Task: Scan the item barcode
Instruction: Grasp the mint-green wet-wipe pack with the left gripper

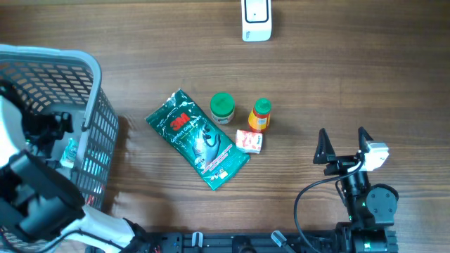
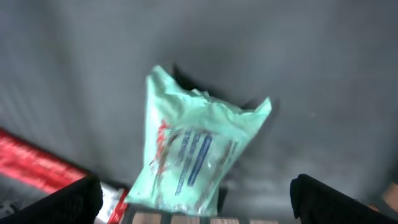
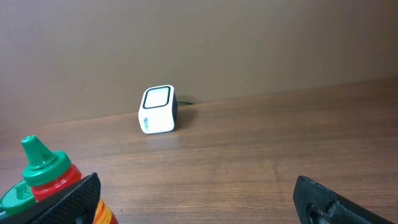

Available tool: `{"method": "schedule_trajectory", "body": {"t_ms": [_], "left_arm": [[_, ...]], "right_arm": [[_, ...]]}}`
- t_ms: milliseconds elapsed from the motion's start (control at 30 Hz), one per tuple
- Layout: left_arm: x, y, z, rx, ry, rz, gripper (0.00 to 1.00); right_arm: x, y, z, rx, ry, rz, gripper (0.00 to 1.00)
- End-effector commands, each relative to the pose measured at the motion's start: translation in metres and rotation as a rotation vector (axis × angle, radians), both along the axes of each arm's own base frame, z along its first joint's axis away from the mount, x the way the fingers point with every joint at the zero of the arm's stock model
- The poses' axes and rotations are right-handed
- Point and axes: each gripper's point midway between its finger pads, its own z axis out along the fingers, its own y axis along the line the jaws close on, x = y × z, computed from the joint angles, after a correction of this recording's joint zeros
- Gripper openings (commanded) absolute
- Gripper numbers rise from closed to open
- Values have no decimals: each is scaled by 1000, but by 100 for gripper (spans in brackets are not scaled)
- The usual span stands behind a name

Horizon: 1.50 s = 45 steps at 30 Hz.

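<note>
Your left arm (image 1: 35, 190) sits at 8 o'clock, the left gripper (image 2: 196, 196) with its jaws spread wide. Your right gripper (image 1: 342, 137), at 4 o'clock, points toward 12 o'clock, jaws equally wide.

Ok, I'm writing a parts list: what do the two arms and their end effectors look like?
Mostly black. The right arm has a small white block near the wrist and a looping black cable; the right end effector has two pointed black fingers. The left arm mixes black housings with white sections; the left end effector has black fingers too.
</note>
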Motion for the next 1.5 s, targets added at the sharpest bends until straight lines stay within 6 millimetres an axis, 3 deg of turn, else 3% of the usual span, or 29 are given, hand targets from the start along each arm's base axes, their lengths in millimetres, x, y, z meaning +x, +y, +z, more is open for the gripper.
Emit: {"method": "schedule_trajectory", "body": {"t_ms": [0, 200, 233, 267, 333, 367, 433, 533, 700, 900, 967, 1133, 1367, 1467], "left_arm": [[-1, -14, -36, -32, 44, -77, 100], [-13, -25, -80, -27, 40, -82, 100], [-17, -28, -87, -28, 43, -76, 96], [-21, -30, -91, -27, 53, -62, 89], [-30, -29, -94, -8, 91, -30, 50], [-32, -29, -93, -4, 101, -28, 36], [-33, -29, -88, -3, 99, -28, 27], [-30, -28, -74, 19, 70, -29, 26], [-18, -19, -22, 102, -45, -24, 26], [-7, -13, 80, 256, -271, -17, 26], [-4, -17, 119, 302, -384, -19, 27], [1, -43, 189, 338, -669, -55, 27], [-11, -75, 257, 404, -958, -81, 26], [-17, -80, 275, 449, -1022, -89, 25]], "right_arm": [[0, -4, 1, 10, -3, -18, 100], [0, -4, 1, 10, -3, -18, 100], [0, -4, 1, 10, -3, -18, 100], [0, -4, 1, 10, -3, -18, 100], [0, -4, 1, 10, -3, -18, 100], [0, -4, 1, 10, -3, -18, 100], [0, -4, 1, 10, -3, -18, 100], [0, -4, 1, 10, -3, -18, 100], [0, -4, 1, 10, -3, -18, 100], [0, -4, 1, 10, -3, -18, 100], [0, -4, 1, 10, -3, -18, 100], [0, -4, 1, 10, -3, -18, 100], [0, -4, 1, 10, -3, -18, 100], [0, -4, 1, 10, -3, -18, 100]]}}
